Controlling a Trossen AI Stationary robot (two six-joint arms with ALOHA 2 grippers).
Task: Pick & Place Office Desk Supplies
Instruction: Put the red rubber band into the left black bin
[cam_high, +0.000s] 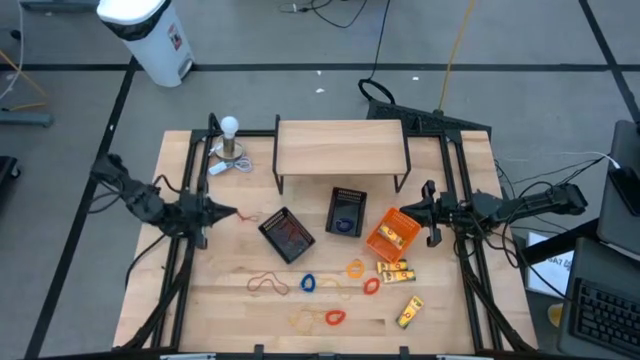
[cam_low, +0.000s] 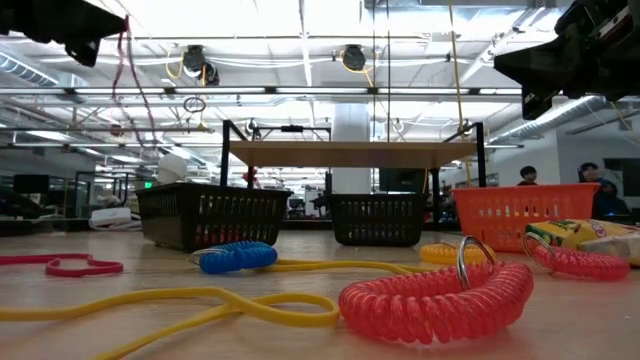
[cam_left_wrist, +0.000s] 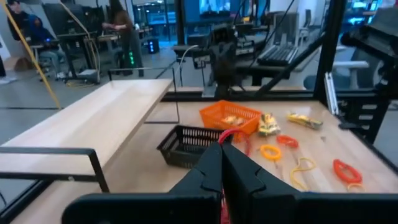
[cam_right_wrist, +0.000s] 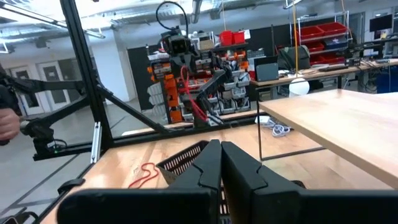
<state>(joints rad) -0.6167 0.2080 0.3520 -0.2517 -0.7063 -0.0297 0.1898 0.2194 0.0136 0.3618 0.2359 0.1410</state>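
Observation:
My left gripper (cam_high: 232, 212) (cam_left_wrist: 221, 149) stands at the table's left, level and pointing right, shut on a red rubber band (cam_low: 128, 70). Another red band (cam_high: 249, 217) lies on the table toward the front. More bands lie near the front: tan (cam_high: 268, 285), blue (cam_high: 308, 284), orange (cam_high: 355, 268), red (cam_high: 334, 318). Yellow packets (cam_high: 395, 270) (cam_high: 409, 312) lie at the front right. My right gripper (cam_high: 424, 210) (cam_right_wrist: 221, 146) waits shut at the table's right with nothing in it. My left gripper pinches the red rubber band between its two shut fingers, which lie level and point toward the table's right. A loop of the band (cam_left_wrist: 235, 135) sticks out past the fingertips. The rest hangs slack below the fingers (cam_right_wrist: 194, 102), clear of the table.
Two black mesh trays (cam_high: 288, 234) (cam_high: 346, 212) and an orange tray (cam_high: 393, 233) stand mid-table. A wooden shelf (cam_high: 341, 148) stands at the back, with a white ball on a stand (cam_high: 230, 135) to its left. Black frame rails run along both sides.

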